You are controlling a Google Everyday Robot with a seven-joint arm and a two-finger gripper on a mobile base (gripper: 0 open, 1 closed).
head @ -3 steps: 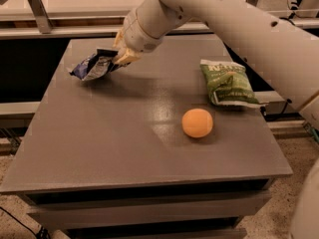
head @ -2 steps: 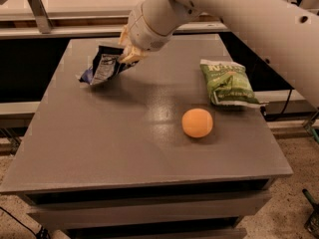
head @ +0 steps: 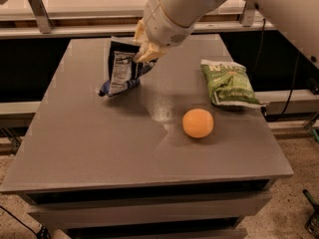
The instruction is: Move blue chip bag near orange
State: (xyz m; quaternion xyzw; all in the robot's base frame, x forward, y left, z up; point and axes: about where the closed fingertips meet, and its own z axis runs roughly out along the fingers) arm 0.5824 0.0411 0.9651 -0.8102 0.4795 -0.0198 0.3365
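The blue chip bag (head: 121, 66) is a crumpled navy foil bag with a silvery panel. It hangs upright from my gripper (head: 144, 54), which is shut on its upper right corner, with its lower end close to the table top near the middle back. The orange (head: 198, 123) sits on the table to the right and nearer the front, a good hand's width from the bag. The white arm comes in from the upper right.
A green chip bag (head: 229, 82) lies flat near the table's right edge, just behind the orange. The grey table (head: 99, 143) has drawers below its front edge. A rail and shelf run behind the table.
The gripper has carried the blue chip bag from the table's back left toward the middle, closer to the orange, and the bag now hangs more upright.
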